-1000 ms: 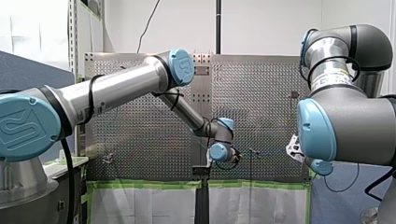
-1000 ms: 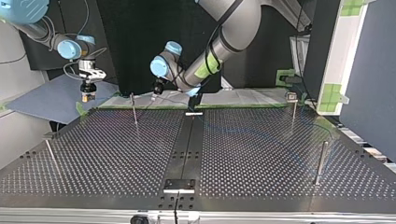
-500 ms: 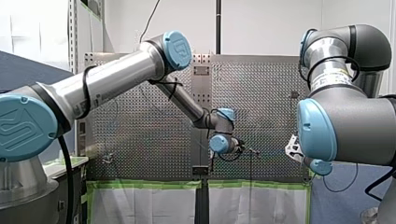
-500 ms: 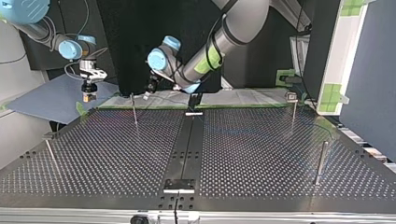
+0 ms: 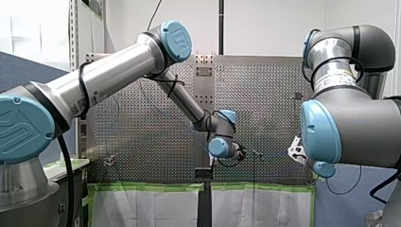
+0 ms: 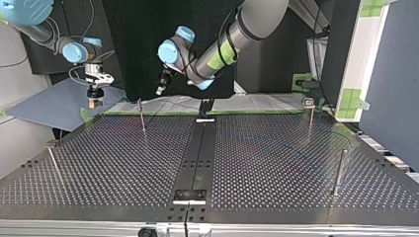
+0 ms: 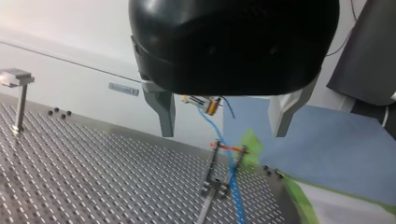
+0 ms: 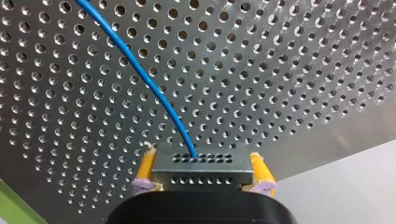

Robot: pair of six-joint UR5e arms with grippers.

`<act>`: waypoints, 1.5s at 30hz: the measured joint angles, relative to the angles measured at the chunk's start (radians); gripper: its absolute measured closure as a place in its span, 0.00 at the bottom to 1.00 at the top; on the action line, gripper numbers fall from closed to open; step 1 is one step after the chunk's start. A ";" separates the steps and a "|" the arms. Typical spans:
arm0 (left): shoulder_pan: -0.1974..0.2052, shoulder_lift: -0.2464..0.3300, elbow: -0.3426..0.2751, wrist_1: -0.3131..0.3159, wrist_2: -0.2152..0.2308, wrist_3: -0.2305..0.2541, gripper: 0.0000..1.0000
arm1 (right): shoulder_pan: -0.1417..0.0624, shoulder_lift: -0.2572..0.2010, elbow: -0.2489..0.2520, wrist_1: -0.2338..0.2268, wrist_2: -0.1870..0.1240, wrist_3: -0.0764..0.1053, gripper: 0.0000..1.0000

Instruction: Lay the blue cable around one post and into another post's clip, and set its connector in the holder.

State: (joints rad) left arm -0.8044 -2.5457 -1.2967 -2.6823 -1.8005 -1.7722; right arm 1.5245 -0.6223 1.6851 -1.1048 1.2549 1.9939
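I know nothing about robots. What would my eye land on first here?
Probably the thin blue cable, bright against the perforated panel, running into a metal connector clamped between my right gripper's yellow-padded fingers. Next, my left arm, stretching far across the front view, with my left gripper hanging open in front of the panel.

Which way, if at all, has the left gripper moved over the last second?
Yes. In the top view the left gripper has lifted and now stands higher above the top of the nearby post than it did.
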 joint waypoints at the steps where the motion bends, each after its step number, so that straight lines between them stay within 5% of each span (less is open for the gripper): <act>1: 0.000 0.000 -0.004 -0.001 -0.007 -0.003 0.00 | 0.000 0.000 0.000 0.000 0.000 0.001 1.00; 17: -0.004 0.000 -0.011 0.000 -0.046 -0.008 0.00 | 0.003 0.000 0.000 0.000 0.000 0.005 1.00; 45: 0.001 0.008 -0.018 -0.019 -0.021 -0.018 0.00 | 0.010 0.000 0.000 0.000 0.002 0.015 1.00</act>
State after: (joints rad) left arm -0.8037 -2.5379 -1.3143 -2.7012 -1.8217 -1.7898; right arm 1.5342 -0.6222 1.6851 -1.1047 1.2573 2.0089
